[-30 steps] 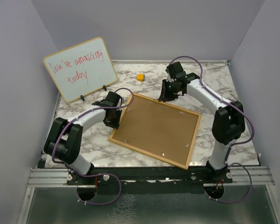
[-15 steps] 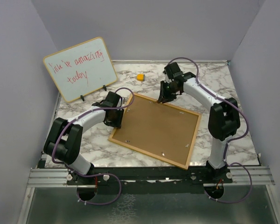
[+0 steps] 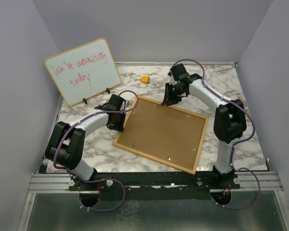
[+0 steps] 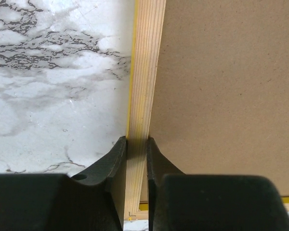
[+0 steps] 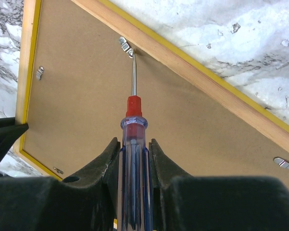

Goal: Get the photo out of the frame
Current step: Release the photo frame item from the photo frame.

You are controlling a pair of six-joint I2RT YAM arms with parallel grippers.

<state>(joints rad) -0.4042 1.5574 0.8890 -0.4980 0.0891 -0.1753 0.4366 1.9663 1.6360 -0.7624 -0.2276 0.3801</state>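
The work surface is a marble-pattern table (image 3: 221, 82) enclosed by plain grey walls. The frame (image 3: 161, 132) lies face down at the table centre, brown backing up. The photo appears in no view and is presumably under the backing.

Step in hand: releasing the backing clips. The left gripper (image 4: 136, 144) is clenched on the frame's wooden rail at the 9 o'clock side, one finger on each face, steadying it. The right gripper (image 5: 134, 144) grasps a screwdriver (image 5: 134, 107) by its clear blue handle. The blade tip meets a metal clip (image 5: 127, 46) at the 12 o'clock rail.

Next move: probably lever or turn that clip off the backing with light force, while the left grip stops the frame from sliding. The other clips (image 5: 284, 163) need the same treatment before the backing can come out.

View differences: the overhead view gives the full layout, including a whiteboard (image 3: 82, 70) at 10 o'clock and a small yellow object (image 3: 144, 79) at 12 o'clock, but not the tool tip. Only the right wrist view shows tip against clip; whether the tip sits under or beside it is unclear. Only the left wrist view confirms the rail grip.
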